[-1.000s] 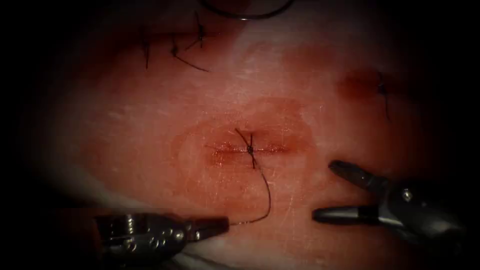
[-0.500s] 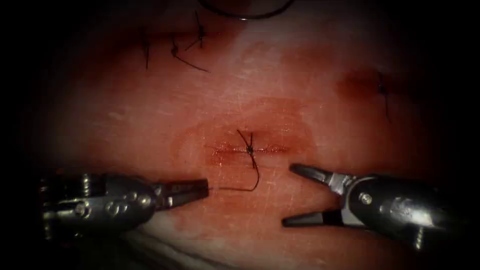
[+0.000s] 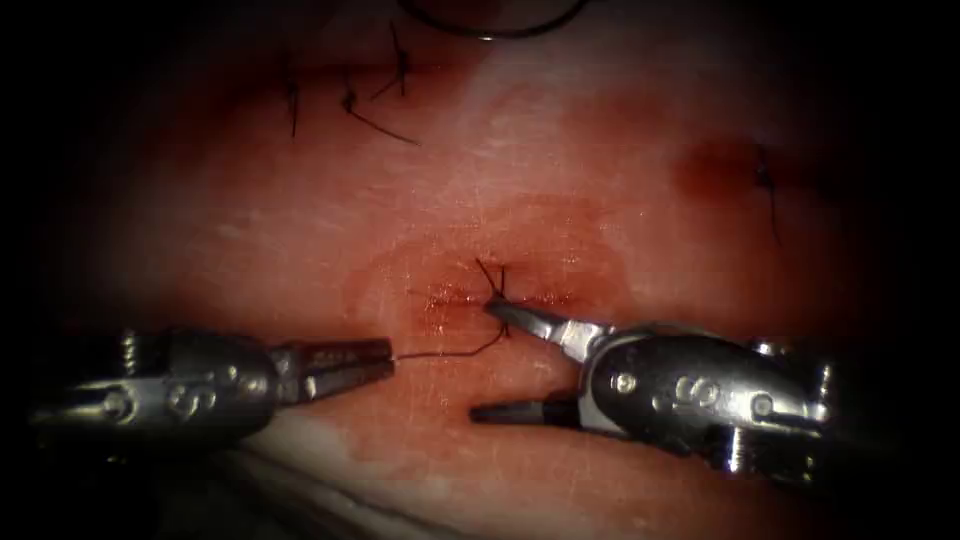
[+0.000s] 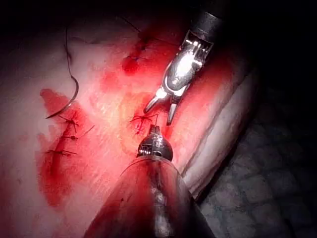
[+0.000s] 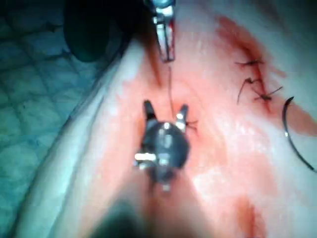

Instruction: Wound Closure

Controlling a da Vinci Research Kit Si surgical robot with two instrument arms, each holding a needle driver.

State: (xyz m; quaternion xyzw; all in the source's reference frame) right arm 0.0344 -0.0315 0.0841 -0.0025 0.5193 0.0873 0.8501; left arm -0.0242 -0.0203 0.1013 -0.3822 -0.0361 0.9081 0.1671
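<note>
Trimming judged in hand — dark thread (image 3: 445, 354) stretched between knot and left tool.

Left arm's steel needle driver (image 3: 385, 358) is clamped on the thread's free end at 9 o'clock of the dark knot (image 3: 497, 296) on the short horizontal cut (image 3: 450, 297). Right arm's steel needle driver (image 3: 488, 360) gapes wide, gripping nothing, its upper jaw tip beside the knot. Advice: hold the strand taut, spare the knot, leave a short tail. The thread's long axis runs roughly 3 to 9. The curved steel needle (image 3: 490, 33) lies free on the pale pink tissue (image 3: 300, 230) at 12 o'clock — bulge towards 6.

surface: quilted pad (image 4: 267, 198); on it: tissue (image 3: 300, 230); needle (image 4: 69, 94) on tissue
</note>
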